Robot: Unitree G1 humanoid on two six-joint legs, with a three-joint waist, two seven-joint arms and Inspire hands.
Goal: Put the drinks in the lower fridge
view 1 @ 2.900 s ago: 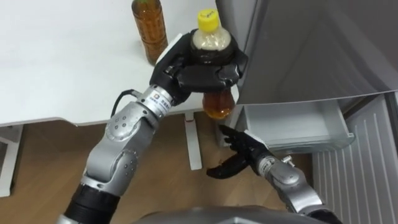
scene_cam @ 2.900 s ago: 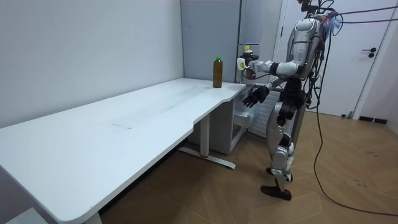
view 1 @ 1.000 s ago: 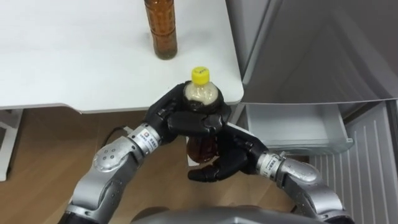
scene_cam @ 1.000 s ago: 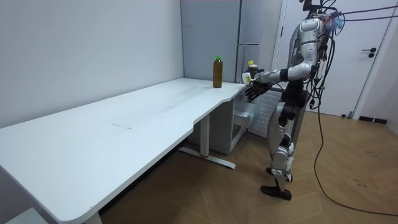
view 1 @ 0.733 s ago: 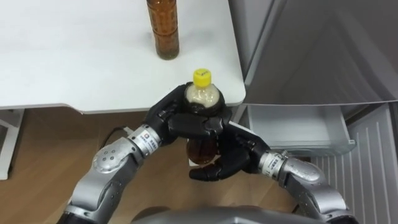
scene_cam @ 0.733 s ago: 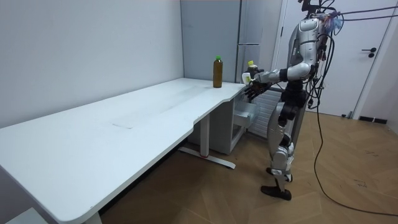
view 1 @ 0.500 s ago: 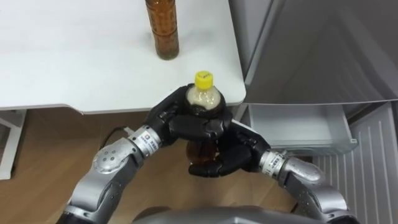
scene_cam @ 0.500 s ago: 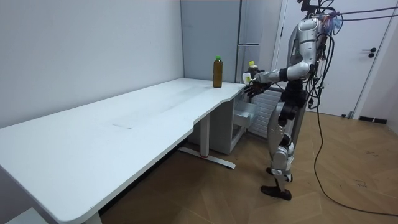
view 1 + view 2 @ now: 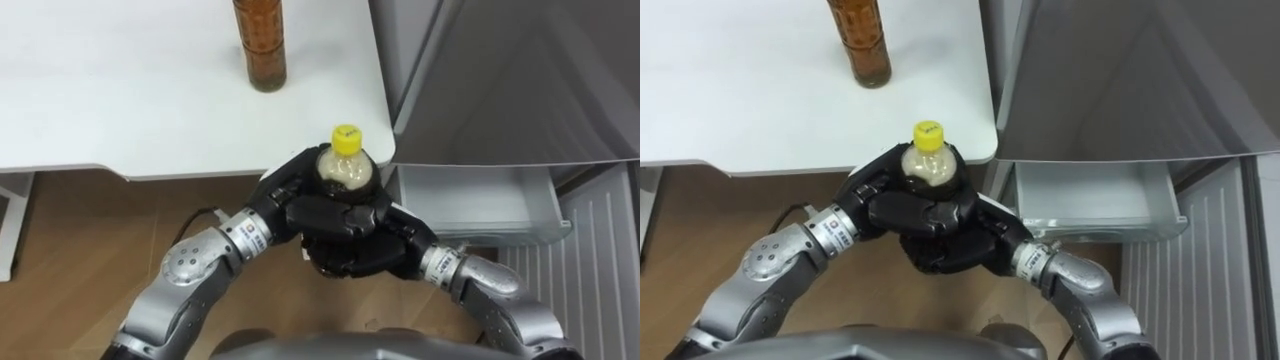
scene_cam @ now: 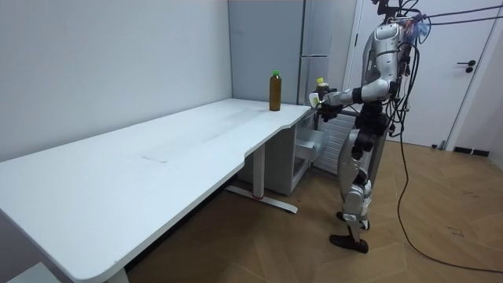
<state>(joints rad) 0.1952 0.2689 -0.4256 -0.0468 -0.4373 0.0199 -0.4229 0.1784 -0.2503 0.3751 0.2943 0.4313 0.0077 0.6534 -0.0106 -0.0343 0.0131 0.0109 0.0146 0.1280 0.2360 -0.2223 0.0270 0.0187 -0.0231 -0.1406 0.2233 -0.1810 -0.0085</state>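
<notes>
A brown drink bottle with a yellow cap stands upright in front of my chest, just off the corner of the white table. My left hand is curled round its shoulder from the left. My right hand wraps its lower part from the right and below, so most of the body is hidden. A second brown bottle stands on the table near its right edge. In the room view I stand at the table's far corner by the fridge, with both hands together on the bottle.
The grey fridge door stands to my right. Below it an open white drawer juts out, with a ribbed white panel beside it. A table leg and wooden floor lie beneath my arms.
My left hand lowered the bottle from high by the fridge to chest height. My right hand came up from open below it and closed round its lower part; the bottle shifted slightly right.
</notes>
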